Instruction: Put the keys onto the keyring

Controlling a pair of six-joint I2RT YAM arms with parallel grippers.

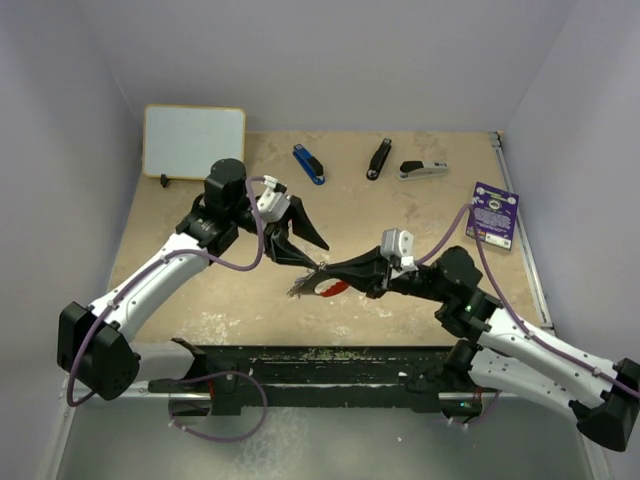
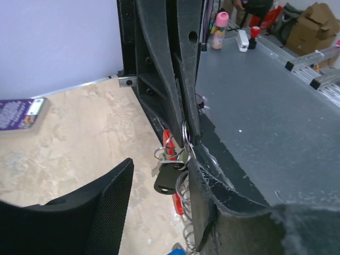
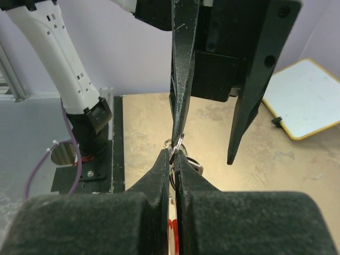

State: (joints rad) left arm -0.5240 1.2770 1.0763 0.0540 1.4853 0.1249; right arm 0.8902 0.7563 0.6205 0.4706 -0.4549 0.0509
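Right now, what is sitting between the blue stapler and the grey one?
The black stapler lies between the blue stapler and the grey stapler, apart from both. The top view shows this.

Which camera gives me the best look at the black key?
Left wrist: the black key hangs unblocked below the ring. The top view shows only a tiny bunch; in the right wrist view, the right hand mostly hides it.

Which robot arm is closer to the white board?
Left. The left arm has its wrist just beside the white board; the right arm reaches in from the table's opposite side.
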